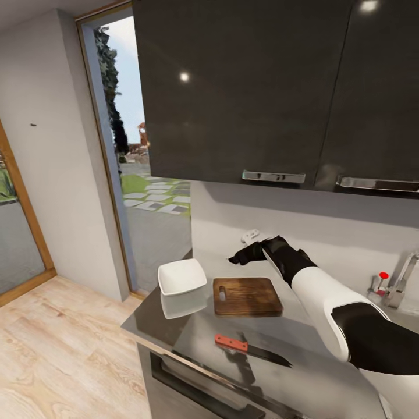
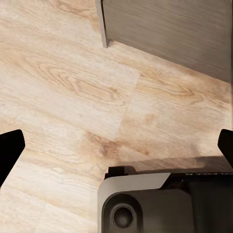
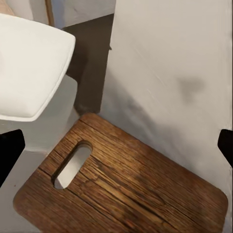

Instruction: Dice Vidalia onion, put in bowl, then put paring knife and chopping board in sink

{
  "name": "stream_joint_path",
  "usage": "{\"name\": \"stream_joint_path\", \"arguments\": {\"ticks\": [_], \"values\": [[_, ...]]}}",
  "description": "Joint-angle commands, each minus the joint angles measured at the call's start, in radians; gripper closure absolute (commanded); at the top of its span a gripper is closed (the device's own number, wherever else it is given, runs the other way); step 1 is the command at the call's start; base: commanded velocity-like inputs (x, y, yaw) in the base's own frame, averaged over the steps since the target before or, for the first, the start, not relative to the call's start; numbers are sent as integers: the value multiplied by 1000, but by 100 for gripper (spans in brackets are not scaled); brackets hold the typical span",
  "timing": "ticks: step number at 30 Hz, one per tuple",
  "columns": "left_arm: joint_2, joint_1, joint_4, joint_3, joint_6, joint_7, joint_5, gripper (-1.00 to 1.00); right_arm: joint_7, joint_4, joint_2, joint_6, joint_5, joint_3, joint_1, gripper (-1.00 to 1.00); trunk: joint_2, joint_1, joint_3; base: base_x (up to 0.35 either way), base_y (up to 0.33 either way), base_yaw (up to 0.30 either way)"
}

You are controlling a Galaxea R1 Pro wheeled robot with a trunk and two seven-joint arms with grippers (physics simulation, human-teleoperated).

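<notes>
Chopping board (image 1: 247, 296) lies bare beside the bowl (image 1: 181, 276); right gripper (image 1: 241, 257) hovers above, jaws spread, holding nothing.

You find no readable text, label, brand or number anywhere; faint marks on the robot's base (image 2: 160, 204) stay illegible.

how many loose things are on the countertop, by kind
bowl: 1
chopping board: 1
paring knife: 1
total: 3
</notes>
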Motion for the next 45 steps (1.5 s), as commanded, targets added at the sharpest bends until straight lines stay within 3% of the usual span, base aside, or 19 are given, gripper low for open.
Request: {"name": "stream_joint_path", "arguments": {"ticks": [1,15,20,22,23,26,31,42,45], "values": [[0,0,0,-1,-3,-1,0,-100,6,1,0,2,11,0,0,-100,-1,0,1,0,0,-204],[0,0,2,-1,-4,-1,0,-100,7,25,0,2,23,3,0,-100,-1,0,6,61,0,-65],[0,0,2,-1,-4,-1,0,-100,30,25,5,2,141,19,0,-100,-1,0,6,2,0,-1],[0,0,2,-1,-4,-1,0,-100,86,25,9,2,211,26,0,-100,-1,0,6,0,0,0],[0,0,2,-1,-4,-1,0,-100,107,25,9,2,226,27,0,-100,-1,0,6,0,0,0],[0,0,3,-1,-4,-1,0,-100,246,21,7,-4,307,31,0,-100,-1,0,6,0,0,0],[0,0,3,-1,-4,-1,0,-100,361,15,3,-45,368,32,0,-100,-1,0,6,0,0,0],[0,0,4,-1,-4,-1,0,-100,373,12,0,-44,370,23,0,-100,-1,0,4,0,0,0],[0,0,3,-1,-4,-1,0,-100,372,10,-4,-42,368,1,0,-100,-1,0,1,0,0,0]]}}
